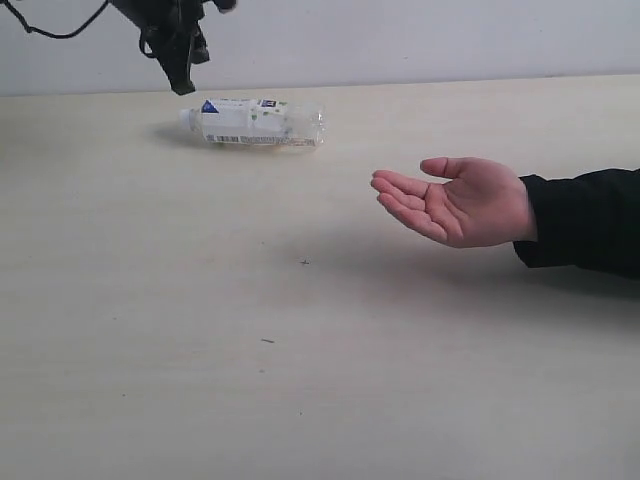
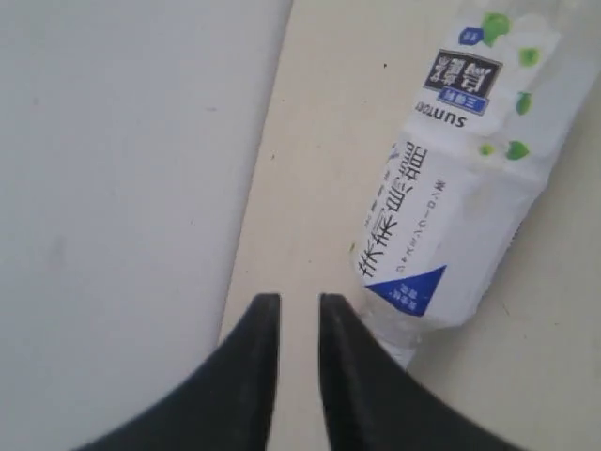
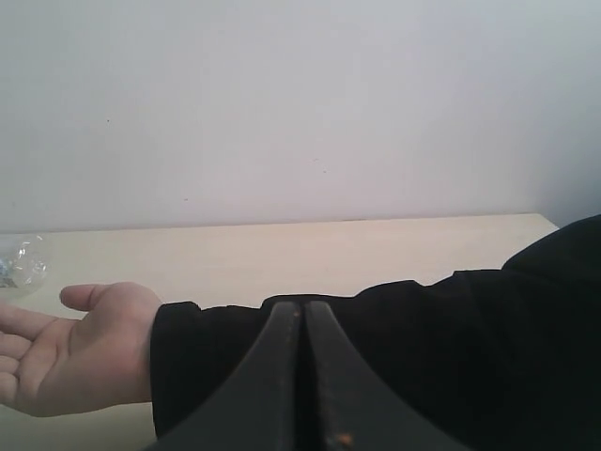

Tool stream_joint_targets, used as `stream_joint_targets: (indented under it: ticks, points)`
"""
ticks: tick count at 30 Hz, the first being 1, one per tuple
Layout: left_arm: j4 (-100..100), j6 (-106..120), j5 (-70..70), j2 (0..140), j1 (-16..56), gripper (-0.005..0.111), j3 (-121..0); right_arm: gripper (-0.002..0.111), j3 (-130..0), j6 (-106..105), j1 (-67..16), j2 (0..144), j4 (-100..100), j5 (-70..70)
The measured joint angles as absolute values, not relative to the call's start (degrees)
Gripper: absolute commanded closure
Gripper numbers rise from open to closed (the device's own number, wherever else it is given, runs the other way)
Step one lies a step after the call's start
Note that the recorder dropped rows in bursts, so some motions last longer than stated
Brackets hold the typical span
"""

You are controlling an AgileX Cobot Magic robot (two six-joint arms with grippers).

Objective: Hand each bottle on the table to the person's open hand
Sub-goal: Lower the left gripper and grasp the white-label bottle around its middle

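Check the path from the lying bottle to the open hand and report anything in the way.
Nothing visible blocks it: only bare table lies between the bottle and the person's open hand. Nothing sits between the left gripper and the bottle's cap end either.

You have a clear bottle (image 1: 255,124) with a white label dotted with green leaves. The label carries a blue triangle near the white cap (image 1: 185,116), a black block with white characters, rows of dark print and a black barcode. The worktop (image 1: 200,350) is pale beige with a faint wood grain and a few tiny dark specks. The person's open hand (image 1: 462,203) is light-skinned with a pinkish palm, and its sleeve (image 1: 590,220) is plain black. Your left gripper (image 2: 298,305) and right gripper (image 3: 304,305) both show matt black jaws. The wall (image 1: 400,40) is plain greyish white.
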State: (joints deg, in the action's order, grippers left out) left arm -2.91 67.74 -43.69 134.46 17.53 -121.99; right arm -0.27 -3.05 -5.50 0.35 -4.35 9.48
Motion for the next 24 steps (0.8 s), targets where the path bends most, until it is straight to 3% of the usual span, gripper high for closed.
stream_joint_targets:
  ticks: [2,4,24]
  points:
    - [-2.70,73.61,-43.36,135.76,18.21,0.036,-122.08,0.108,-0.27,-3.05,-5.50,0.35,-4.35,9.48]
    - [-2.70,75.83,-42.68,137.07,18.64,0.029,-122.08,0.108,-0.27,-3.05,-5.50,0.35,-4.35,9.48]
    - [-2.82,75.46,-37.50,143.72,18.85,0.027,-122.08,0.108,-0.27,-2.93,-5.50,0.35,-4.35,9.48]
